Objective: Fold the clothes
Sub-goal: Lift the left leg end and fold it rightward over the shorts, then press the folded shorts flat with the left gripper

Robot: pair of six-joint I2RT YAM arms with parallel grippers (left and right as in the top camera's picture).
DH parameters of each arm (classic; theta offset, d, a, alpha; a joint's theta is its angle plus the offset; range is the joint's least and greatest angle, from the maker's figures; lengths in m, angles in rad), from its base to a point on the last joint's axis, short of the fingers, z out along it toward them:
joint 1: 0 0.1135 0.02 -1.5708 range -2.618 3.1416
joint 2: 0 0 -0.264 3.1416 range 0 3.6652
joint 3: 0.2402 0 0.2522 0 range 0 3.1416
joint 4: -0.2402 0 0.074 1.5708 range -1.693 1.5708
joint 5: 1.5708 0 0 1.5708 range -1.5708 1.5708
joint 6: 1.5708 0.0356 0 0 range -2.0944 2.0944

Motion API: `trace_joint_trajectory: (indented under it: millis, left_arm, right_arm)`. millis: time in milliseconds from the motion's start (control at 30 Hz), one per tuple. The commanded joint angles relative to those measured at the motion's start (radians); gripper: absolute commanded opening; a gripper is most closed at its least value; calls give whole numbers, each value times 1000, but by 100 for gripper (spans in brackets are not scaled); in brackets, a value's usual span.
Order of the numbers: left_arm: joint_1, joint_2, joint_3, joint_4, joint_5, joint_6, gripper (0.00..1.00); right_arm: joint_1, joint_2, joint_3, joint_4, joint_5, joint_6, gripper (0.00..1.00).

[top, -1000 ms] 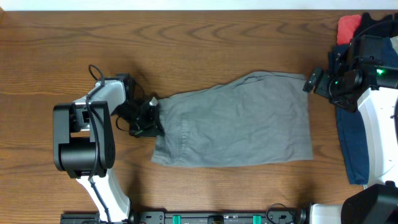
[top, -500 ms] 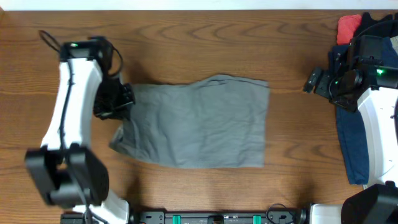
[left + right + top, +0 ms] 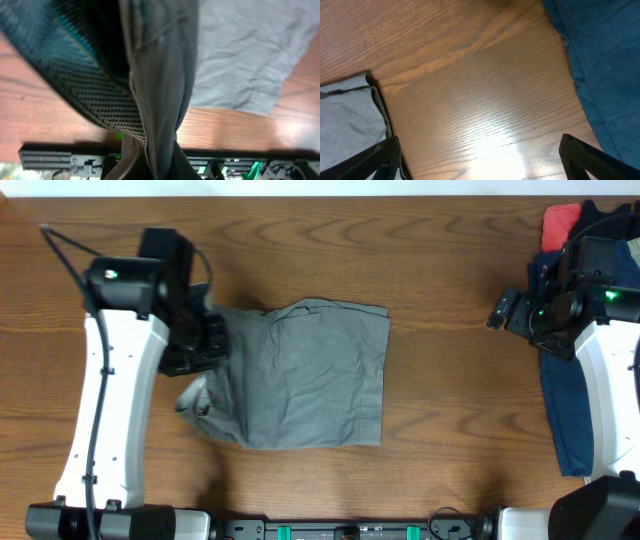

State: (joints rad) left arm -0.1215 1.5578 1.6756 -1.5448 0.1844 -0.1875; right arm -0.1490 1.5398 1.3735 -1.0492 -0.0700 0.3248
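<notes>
The grey-khaki cotton shorts (image 3: 310, 375) are clenched at their left end by the left claw (image 3: 207, 345) and extend rightward toward the released, farther right claw (image 3: 503, 310).

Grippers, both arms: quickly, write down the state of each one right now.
Left gripper: closed, holding the grey shorts by one edge.
Right gripper: open, holding nothing.

- The shorts (image 3: 310, 375) are being held at their left edge by the left gripper (image 3: 208, 348), left of centre on the table (image 3: 400, 240).
- A larger garment (image 3: 565, 410) is being supported at the table's right edge, well apart.
</notes>
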Motion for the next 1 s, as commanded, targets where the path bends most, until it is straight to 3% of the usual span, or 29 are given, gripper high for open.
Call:
trace_joint_trajectory:
  millis: [0, 467, 967]
  left_arm:
    - [-80, -7, -2, 24, 14, -46, 6]
    - [-382, 7, -148, 295, 14, -132, 6]
    - [-491, 11, -367, 539, 13, -93, 6]
  right_arm:
    - [2, -2, 5, 2, 10, -4, 99]
    - [2, -2, 5, 2, 10, -4, 99]
    - [2, -2, 5, 2, 10, -4, 99]
